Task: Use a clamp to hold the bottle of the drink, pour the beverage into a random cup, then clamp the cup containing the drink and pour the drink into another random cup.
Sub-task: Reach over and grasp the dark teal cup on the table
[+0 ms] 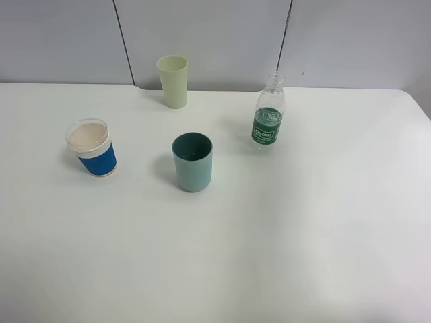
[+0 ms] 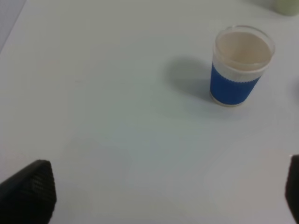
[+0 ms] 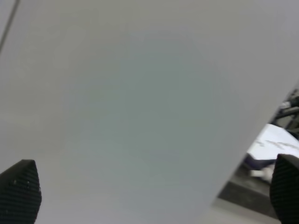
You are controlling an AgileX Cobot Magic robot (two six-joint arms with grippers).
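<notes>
Bottle of the drink (image 1: 269, 116) stands upright toward the far right of the surface (image 1: 303, 235), with neither hand on it. The left hand (image 2: 161, 191) is spread wide. Its black, finely ribbed fingertips (image 2: 28, 193) show at opposite edges of its wrist view, with only bare surface between them, and they hold and touch nothing. The right hand (image 3: 152, 189) is spread just as wide, its textured black fingertips (image 3: 18, 193) over plain surface near an edge, beyond which lies blurred clutter. Ahead of the left hand and well apart from it stands the paper cup (image 2: 240, 67), short, with a ribbed bright blue sleeve and a wide white rim, on the left side of the surface. The teal-green tumbler (image 1: 192, 161), smooth dull plastic tapering downward with a darker inside, sits near the middle, between the paper cup and the bottle. A taller pale yellow-green tumbler (image 1: 173, 81) stands farthest back, by the grey wall panels (image 1: 215, 33). The bottle is clear plastic with a dark green label in white lettering, and its liquid level cannot be made out.
</notes>
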